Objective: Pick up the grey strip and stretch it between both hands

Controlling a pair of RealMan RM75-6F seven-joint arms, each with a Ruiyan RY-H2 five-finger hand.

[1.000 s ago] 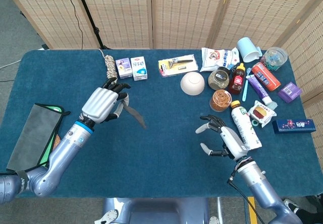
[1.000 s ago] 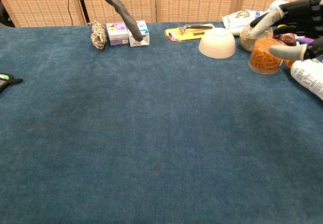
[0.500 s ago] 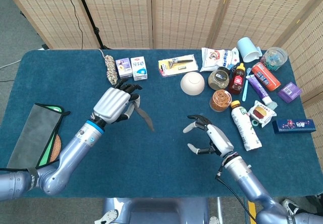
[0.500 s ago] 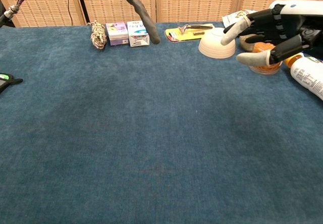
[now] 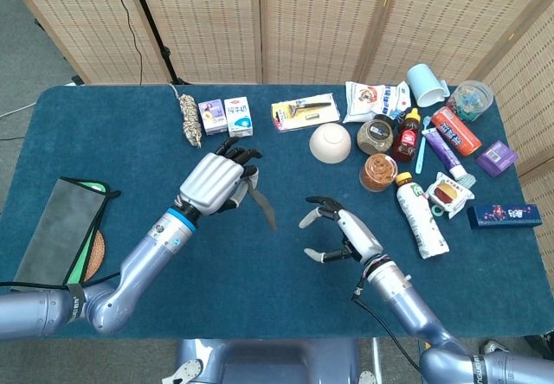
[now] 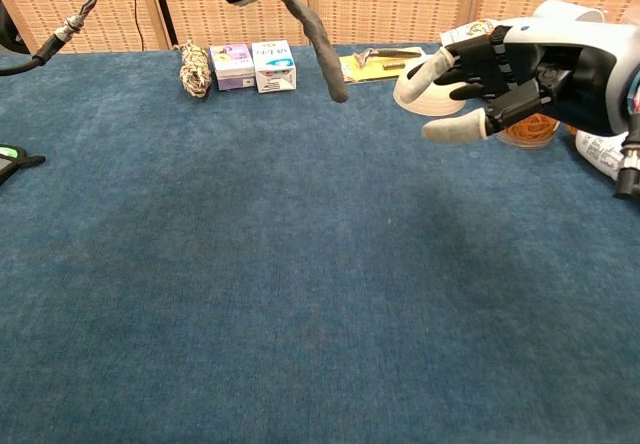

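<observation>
**Grey strip hangs from the left hand above the bench**

Taking the white bowl (image 5: 330, 142) as the landmark: nearest the robot, the right hand (image 5: 339, 233) hovers over the blue bench (image 5: 260, 280), on the near side of the bowl and almost straight in front of it. It holds nothing, and its fingers (image 6: 452, 129) are spread wide and curved, pointing toward the left hand. In the chest view the same hand sits just in front of the bowl, partly covering it.

Left of the bowl and a little nearer the robot, the left hand (image 5: 213, 182) is raised off the bench with its fingers closed on the upper end of the grey strip (image 5: 261, 204). The strip dangles from that hand, slanting down toward the right hand; its free end (image 6: 339, 92) hangs clear of the bench surface and apart from the right hand.

Well to the left of the bowl, at the near left edge of the bench, lies a dark folded cloth (image 5: 59, 233).

Just right of the bowl stand jars and bottles, with an orange-filled jar (image 5: 377, 172) nearest. Beyond the bowl to the left lie a yellow razor pack (image 5: 303, 112), two small cartons (image 5: 226, 116) and a braided rope bundle (image 5: 187, 118). A pale blue mug (image 5: 426, 82) stands at the far right.
</observation>
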